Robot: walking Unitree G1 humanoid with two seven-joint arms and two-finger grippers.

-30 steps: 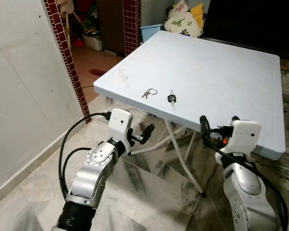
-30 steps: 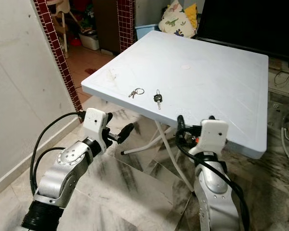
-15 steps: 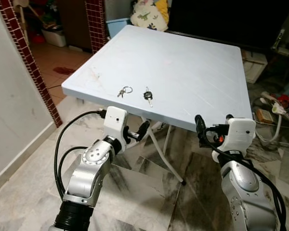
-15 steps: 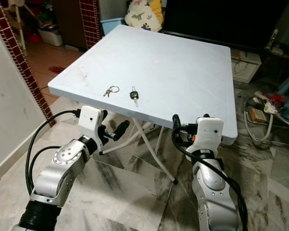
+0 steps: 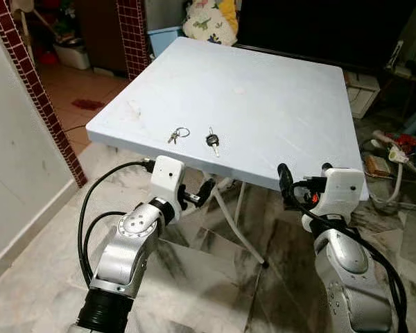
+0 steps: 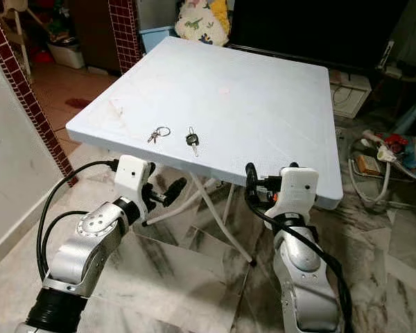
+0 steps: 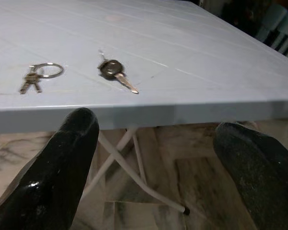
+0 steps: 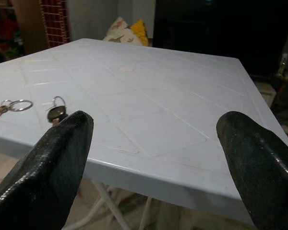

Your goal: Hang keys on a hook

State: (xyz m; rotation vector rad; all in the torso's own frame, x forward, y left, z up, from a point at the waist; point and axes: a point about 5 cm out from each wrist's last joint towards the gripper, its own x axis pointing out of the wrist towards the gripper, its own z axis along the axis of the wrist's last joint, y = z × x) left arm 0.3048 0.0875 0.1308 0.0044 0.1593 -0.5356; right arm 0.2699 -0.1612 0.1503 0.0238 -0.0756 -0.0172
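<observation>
Compared with half a second ago, my head camera has shifted only a little; the table sits almost the same in the picture, and the keys have not moved on it.

On my far left stands a white wall with a red tiled edge. The left gripper hangs just in front of the near table edge and a little above it, at about 7 o'clock from the keys, with its fingers spread apart and holding nothing. On the table, close to the near edge, lies the small key bunch on a ring, and just beside it at 3 o'clock a single key with a black head. The two are apart, not touching. The right gripper is at the near edge too, well apart at 4 o'clock from the single key, jaws wide and empty.

The left wrist view shows the white folding legs under the top (the head views show them partly). The right wrist view shows a patterned cushion behind the far edge.

The table top past the keys is bare. At my right, cables and small things lie on the marble floor.
</observation>
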